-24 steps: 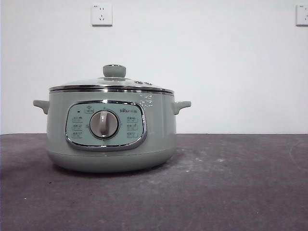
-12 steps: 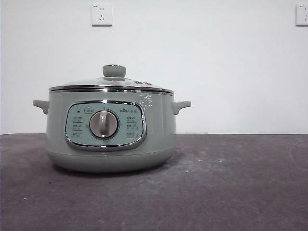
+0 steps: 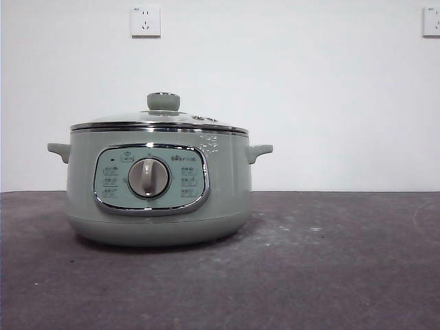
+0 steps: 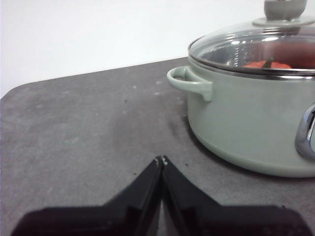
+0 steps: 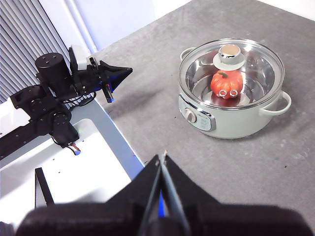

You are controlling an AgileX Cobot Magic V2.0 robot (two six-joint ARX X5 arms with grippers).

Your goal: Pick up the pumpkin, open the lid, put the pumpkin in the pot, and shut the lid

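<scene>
On your left, the left gripper [image 4: 162, 160] sits low over the grey tabletop [image 4: 88, 128], its jaws pressed together with nothing between them. In the right wrist view you can see that same left gripper [image 5: 118, 73] at the tabletop's edge, well apart from the pot [image 5: 231, 115]. From the left wrist view the pot [image 4: 246, 118] stands just ahead and to one side, one small side handle [image 4: 189, 83] toward the camera, and through the glass of the lid [image 4: 256, 46] you can make out a strip of the orange-red pumpkin [image 4: 268, 64] inside.

In the front view the pot [image 3: 158, 182] stands left of centre on the tabletop [image 3: 330, 261], dial [image 3: 148, 178] facing you, with the lid [image 3: 158, 120] seated on its rim and the knob [image 3: 163, 102] upright on top. Two wall sockets [image 3: 145, 20] show on the white wall behind.

On your right, the right gripper [image 5: 163, 160] hangs high above the tabletop, jaws together and holding nothing. From there you look down through the closed lid [image 5: 231, 61] at the pumpkin [image 5: 225, 82] resting on the pot's floor, under the knob [image 5: 229, 55].
</scene>
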